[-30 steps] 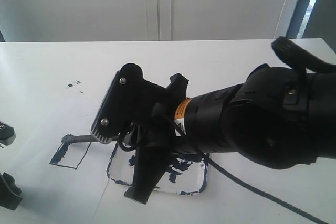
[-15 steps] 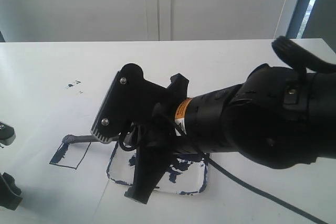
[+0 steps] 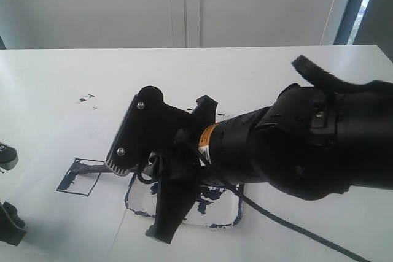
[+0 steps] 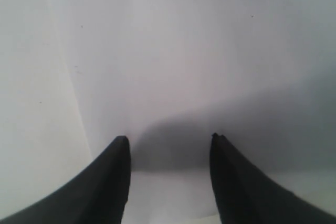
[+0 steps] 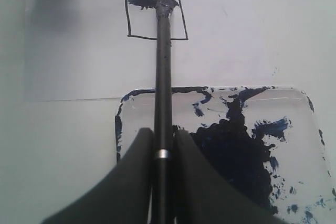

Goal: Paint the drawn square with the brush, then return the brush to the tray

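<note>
1. Exterior view: the right gripper (image 3: 126, 151) hangs over the tray (image 3: 136, 208) on the white counter (image 3: 61, 78), and the arm hides most of the tray. The brush (image 3: 92, 165) pokes out from under the gripper, away from the tray, with its tip at the drawn square (image 3: 80, 177). The square sits just beside the tray off that end, not touching it. Only part of it looks blue, so I'd say the painting is barely underway.

2. Left wrist view: the left gripper (image 4: 168, 137) is spread wide with nothing between its fingers, over bare paper (image 4: 157, 51). A dark corner at the frame edge looks like the square. My guess is this arm is parked well off the tray just to keep out of the way.

3. Right wrist view: best angle.
   - The right gripper is clamped on the brush handle, right at the silver band (image 5: 163, 154).
   - It holds the handle far back, so the gripper hovers above the tray rim while the long handle reaches past it.
   - The tip sits on the square's side farthest from the tray, where there's one blue streak. The rest inside the outline is blank.
   - The big paint blot (image 5: 236, 156) fills the tray's middle, beside the handle. Handy, since it's only a short trip to reload.
</note>
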You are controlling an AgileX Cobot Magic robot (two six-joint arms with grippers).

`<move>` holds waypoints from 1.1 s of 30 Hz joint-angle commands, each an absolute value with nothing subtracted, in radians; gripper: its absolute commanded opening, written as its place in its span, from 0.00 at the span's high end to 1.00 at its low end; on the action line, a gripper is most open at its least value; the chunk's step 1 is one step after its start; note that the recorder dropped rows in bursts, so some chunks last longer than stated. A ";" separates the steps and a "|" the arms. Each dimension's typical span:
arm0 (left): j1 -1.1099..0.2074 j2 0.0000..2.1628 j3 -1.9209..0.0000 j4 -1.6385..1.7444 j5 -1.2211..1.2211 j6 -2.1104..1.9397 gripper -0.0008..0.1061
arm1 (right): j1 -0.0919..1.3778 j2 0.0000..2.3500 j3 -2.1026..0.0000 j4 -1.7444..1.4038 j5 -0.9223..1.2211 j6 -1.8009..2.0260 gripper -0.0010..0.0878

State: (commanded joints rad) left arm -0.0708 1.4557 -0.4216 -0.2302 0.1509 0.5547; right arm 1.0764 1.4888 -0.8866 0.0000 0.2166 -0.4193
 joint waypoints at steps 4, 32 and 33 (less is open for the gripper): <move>-0.071 1.456 -0.422 -0.230 0.149 0.555 0.51 | 1.076 1.461 -0.887 0.000 0.230 -0.419 0.99; -0.071 1.456 -0.422 -0.230 0.154 0.550 0.51 | 1.098 1.427 -0.887 0.007 0.211 -0.426 0.99; -0.071 1.456 -0.422 -0.230 0.154 0.550 0.51 | 1.098 1.421 -0.887 0.007 0.211 -0.426 0.99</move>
